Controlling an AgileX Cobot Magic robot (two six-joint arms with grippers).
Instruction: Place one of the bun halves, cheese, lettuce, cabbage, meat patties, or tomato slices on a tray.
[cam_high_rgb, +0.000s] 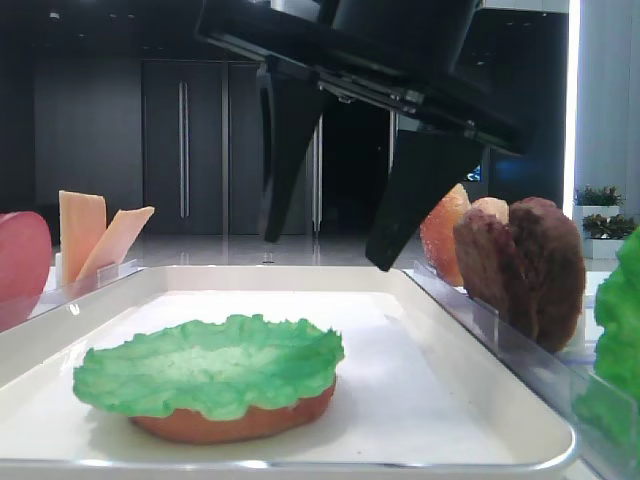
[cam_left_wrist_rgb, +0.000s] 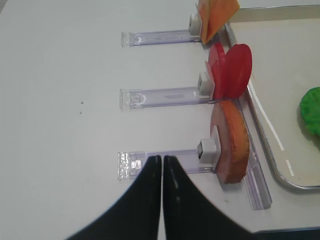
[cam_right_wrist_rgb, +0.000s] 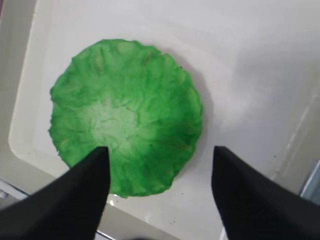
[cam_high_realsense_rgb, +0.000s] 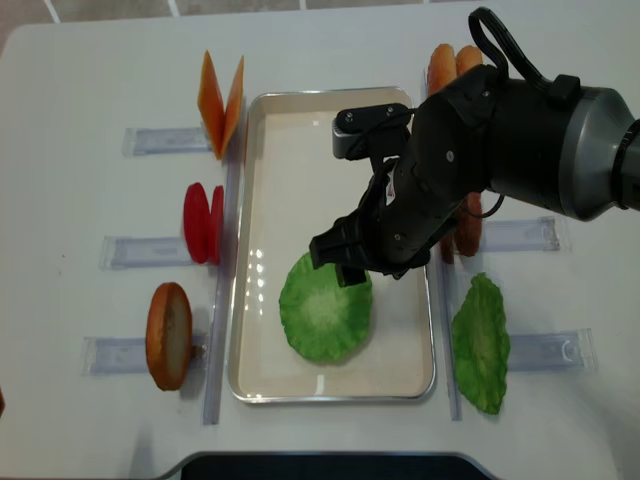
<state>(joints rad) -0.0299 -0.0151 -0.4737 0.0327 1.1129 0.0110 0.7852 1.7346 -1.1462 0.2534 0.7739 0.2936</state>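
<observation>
A ruffled green lettuce (cam_high_rgb: 210, 365) (cam_high_realsense_rgb: 325, 310) leaf lies on a bun half (cam_high_rgb: 240, 425) in the near part of the off-white tray (cam_high_rgb: 480, 360) (cam_high_realsense_rgb: 240, 300). My right gripper (cam_high_rgb: 325, 252) (cam_right_wrist_rgb: 157, 149) (cam_high_realsense_rgb: 365, 262) hovers open just above the leaf's edge, holding nothing. My left gripper (cam_left_wrist_rgb: 162, 157) is shut and empty over the table, beside a clear holder with an upright bun half (cam_left_wrist_rgb: 230, 142) (cam_high_realsense_rgb: 168, 335). Tomato slices (cam_left_wrist_rgb: 230, 70) (cam_high_realsense_rgb: 203, 222) and cheese (cam_left_wrist_rgb: 215, 15) (cam_high_realsense_rgb: 220, 100) stand left of the tray. Meat patties (cam_high_rgb: 525, 265) stand to its right.
Clear plastic holders (cam_high_realsense_rgb: 150, 250) line both long sides of the tray. More bun halves (cam_high_realsense_rgb: 450, 60) stand at the back right, and a second lettuce leaf (cam_high_realsense_rgb: 480, 345) at the front right. My right arm hides part of the patties from above.
</observation>
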